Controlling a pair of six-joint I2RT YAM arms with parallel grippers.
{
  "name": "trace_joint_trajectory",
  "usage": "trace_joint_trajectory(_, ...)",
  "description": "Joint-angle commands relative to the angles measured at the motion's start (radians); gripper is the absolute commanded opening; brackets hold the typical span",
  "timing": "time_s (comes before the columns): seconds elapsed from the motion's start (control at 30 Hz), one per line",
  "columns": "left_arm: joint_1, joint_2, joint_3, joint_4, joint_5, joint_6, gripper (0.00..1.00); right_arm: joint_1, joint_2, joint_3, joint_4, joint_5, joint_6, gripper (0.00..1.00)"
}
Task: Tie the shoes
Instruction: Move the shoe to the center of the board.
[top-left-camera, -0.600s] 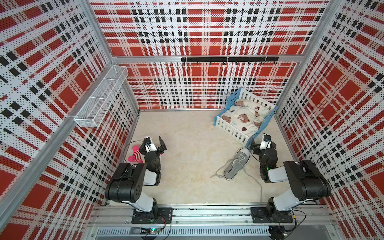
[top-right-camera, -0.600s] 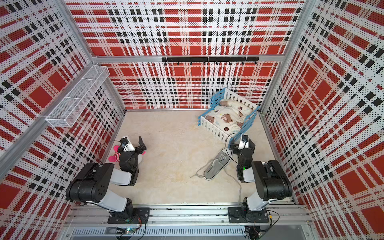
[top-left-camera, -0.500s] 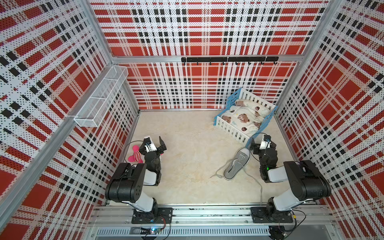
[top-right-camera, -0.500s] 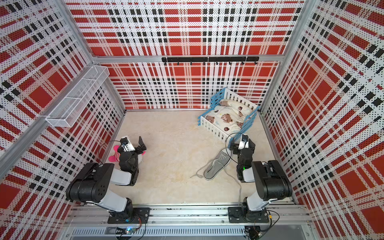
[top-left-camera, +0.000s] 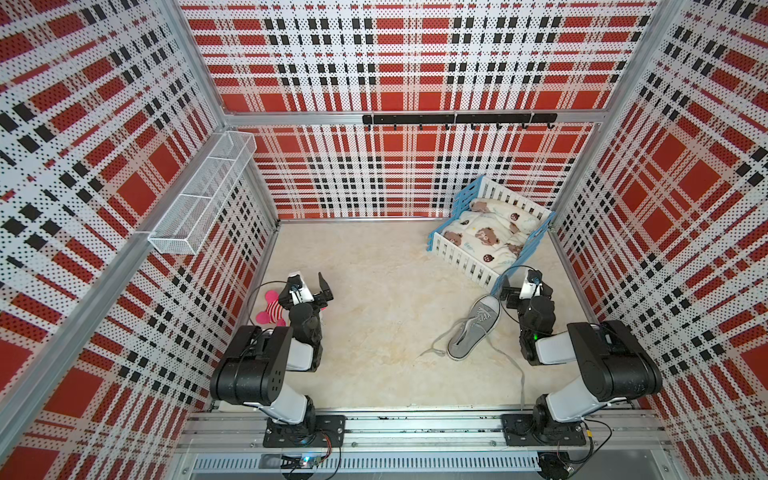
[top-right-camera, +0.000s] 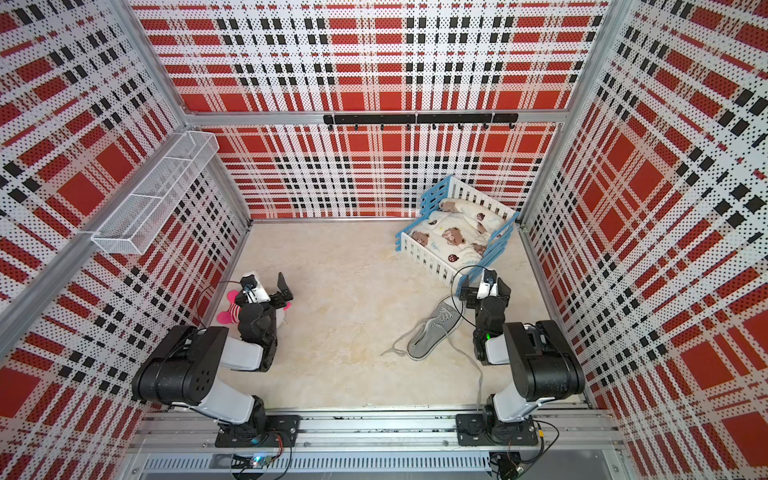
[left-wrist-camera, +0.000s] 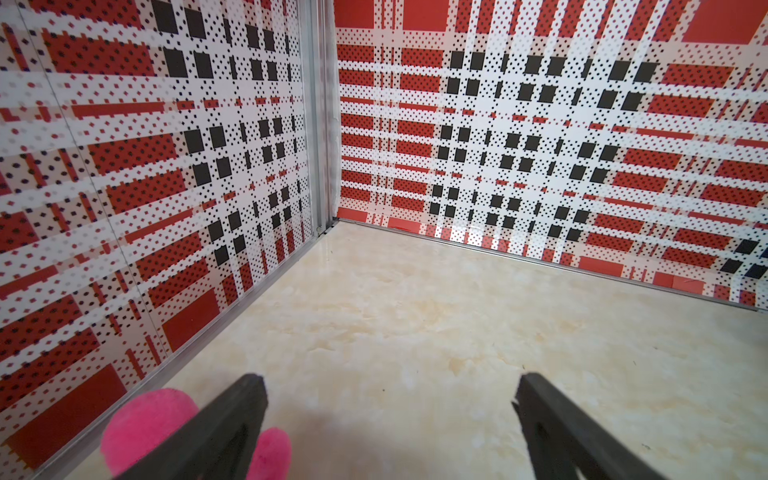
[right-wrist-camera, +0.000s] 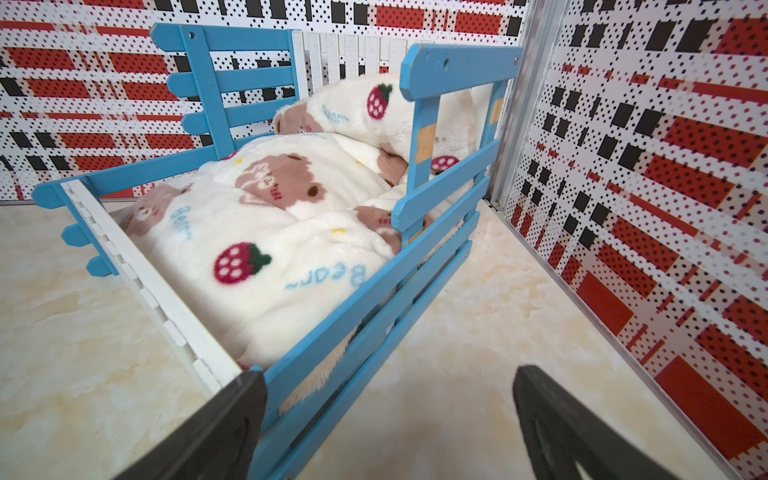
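Note:
A grey canvas shoe (top-left-camera: 473, 328) (top-right-camera: 434, 330) with a white toe cap lies on the beige floor at the right, toe toward the back wall. Its pale laces (top-left-camera: 432, 351) are loose; one trails left of the heel and one runs toward the front rail. My right gripper (top-left-camera: 525, 291) (top-right-camera: 484, 289) hovers just right of the toe, open, with nothing between its fingers (right-wrist-camera: 388, 386). It faces the toy bed, and the shoe is out of the right wrist view. Across the floor by the left wall, my left gripper (top-left-camera: 309, 286) (top-right-camera: 270, 291) (left-wrist-camera: 390, 386) is open and empty.
A pink-striped plush toy (top-left-camera: 272, 311) (top-right-camera: 232, 309) (left-wrist-camera: 145, 424) lies under the left gripper by the left wall. A blue and white toy bed (top-left-camera: 457, 253) (top-right-camera: 424, 249) (right-wrist-camera: 365, 316) with a bear blanket stands at the back right. A wire basket (top-left-camera: 203, 195) hangs on the left wall.

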Motion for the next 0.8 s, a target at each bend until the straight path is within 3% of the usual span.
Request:
trace_joint_trajectory(0.0, 0.007, 0.003, -0.009, 0.031, 0.017, -0.006, 0.99, 0.004, 0.003, 0.004, 0.004, 0.019, 0.005, 1.0)
trace_joint_trajectory(0.1, 0.015, -0.033, 0.0, -0.003, 0.013, -0.022, 0.99, 0.004, -0.051, -0.009, -0.014, 0.084, 0.025, 0.99)
trace_joint_trajectory(0.23, 0.021, -0.21, 0.06, -0.254, 0.03, -0.033, 1.0, 0.004, -0.266, -0.008, -0.199, 0.252, 0.092, 0.99)
trace_joint_trajectory(0.3, 0.025, -0.287, 0.108, -0.387, 0.037, -0.119, 1.0, 0.004, -0.394, 0.008, -0.348, 0.315, 0.147, 0.99)
trace_joint_trajectory(0.43, 0.033, -0.373, 0.175, -0.487, 0.31, -0.251, 0.9, 0.005, -0.626, 0.156, -0.849, 0.19, 0.249, 0.94)
trace_joint_trajectory(0.5, -0.028, -0.37, 0.208, -0.503, 0.364, -0.299, 0.87, 0.024, -0.666, 0.228, -1.017, 0.093, 0.294, 0.93)
trace_joint_trajectory(0.6, -0.196, -0.313, 0.283, -0.566, 0.379, -0.314, 0.84, 0.119, -0.67, 0.312, -1.214, 0.057, 0.355, 0.91)
trace_joint_trajectory(0.63, -0.285, -0.282, 0.311, -0.596, 0.376, -0.31, 0.82, 0.158, -0.656, 0.333, -1.272, 0.049, 0.38, 0.91)
trace_joint_trajectory(0.77, -0.49, -0.154, 0.39, -0.684, 0.431, -0.29, 0.76, 0.257, -0.563, 0.381, -1.442, -0.037, 0.462, 0.81)
